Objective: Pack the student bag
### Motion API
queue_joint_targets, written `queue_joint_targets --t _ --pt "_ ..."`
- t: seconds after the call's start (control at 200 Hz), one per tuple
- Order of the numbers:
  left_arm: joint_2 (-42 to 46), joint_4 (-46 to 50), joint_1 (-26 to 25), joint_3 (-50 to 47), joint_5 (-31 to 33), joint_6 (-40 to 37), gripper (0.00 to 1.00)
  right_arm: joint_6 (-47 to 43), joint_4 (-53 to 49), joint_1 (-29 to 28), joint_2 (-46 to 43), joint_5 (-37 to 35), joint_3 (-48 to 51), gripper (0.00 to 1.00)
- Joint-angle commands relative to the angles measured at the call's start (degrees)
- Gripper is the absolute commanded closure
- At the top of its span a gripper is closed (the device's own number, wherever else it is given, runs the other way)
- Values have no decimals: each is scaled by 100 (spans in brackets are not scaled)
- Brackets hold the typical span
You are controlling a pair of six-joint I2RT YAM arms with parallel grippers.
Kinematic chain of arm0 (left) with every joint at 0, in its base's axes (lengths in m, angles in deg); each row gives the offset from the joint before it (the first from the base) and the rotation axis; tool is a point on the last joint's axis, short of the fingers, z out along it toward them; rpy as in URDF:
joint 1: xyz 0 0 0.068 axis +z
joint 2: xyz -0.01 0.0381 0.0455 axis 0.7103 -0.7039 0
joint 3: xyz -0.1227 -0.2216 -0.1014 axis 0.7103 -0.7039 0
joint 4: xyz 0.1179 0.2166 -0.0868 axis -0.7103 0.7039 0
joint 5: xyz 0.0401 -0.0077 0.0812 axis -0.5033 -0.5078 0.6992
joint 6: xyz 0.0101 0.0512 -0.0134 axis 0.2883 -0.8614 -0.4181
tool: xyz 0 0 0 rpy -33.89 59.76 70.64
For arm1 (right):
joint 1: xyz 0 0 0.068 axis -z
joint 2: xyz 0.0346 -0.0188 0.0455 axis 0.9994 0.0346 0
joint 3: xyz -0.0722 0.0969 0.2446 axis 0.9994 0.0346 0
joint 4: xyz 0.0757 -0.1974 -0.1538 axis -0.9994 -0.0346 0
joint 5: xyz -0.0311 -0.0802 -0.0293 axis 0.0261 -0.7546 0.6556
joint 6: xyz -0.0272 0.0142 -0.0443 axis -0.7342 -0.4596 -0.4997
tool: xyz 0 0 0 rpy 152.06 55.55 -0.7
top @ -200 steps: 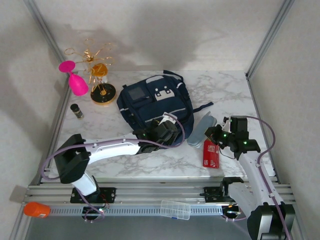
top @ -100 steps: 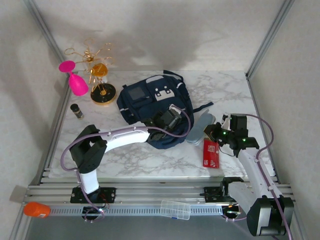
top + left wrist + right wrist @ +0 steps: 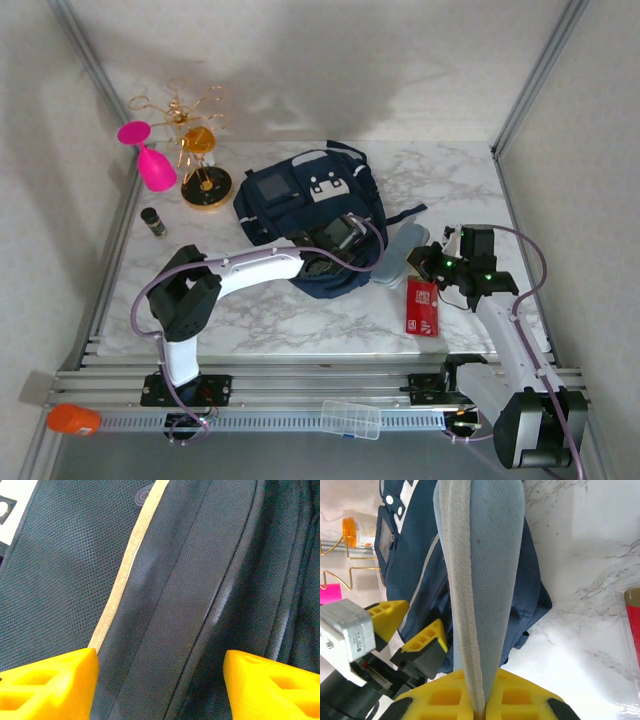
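Left tool (image 3: 336, 236) farther up student bag (image 3: 290, 195)

- The left arm (image 3: 255, 268) is folded sharply at its elbow above the base, and its white forearm reaches out to the right.
- The left tool (image 3: 160, 680) stands at the end of that forearm, its yellow fingers (image 3: 50, 685) spread wide apart.
- The right arm (image 3: 510, 330) rises from its base and leans inward to the left.
- The right tool (image 3: 475, 700) is clamped tight on one end of a grey pouch (image 3: 480, 555).
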Motion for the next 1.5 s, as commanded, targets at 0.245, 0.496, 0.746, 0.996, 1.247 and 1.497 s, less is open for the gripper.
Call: queue_joint_targets --t 0.245,0.496,0.746,0.996,1.247,1.497 --pt "-479 -102 316 565 375 -235 76 -133 154 29 78 172 -165 100" --pt "-297 583 301 1435 87 34 100 -87 179 38 123 422 -421 99" --pt "45 1277 225 2878 134 1241 100 443 1044 22 377 770 -475 98" --pt "-74 1633 189 3702 113 2509 100 1330 3034 -814 1739 271 -657 92" --pt "-202 1732 167 4087 509 3464 100 1624 4825 -1536 4258 -219 -1839 90" --pt "-325 1810 270 4243 858 3784 100 1402 4746 -1737 5004 -265 -2240 55"
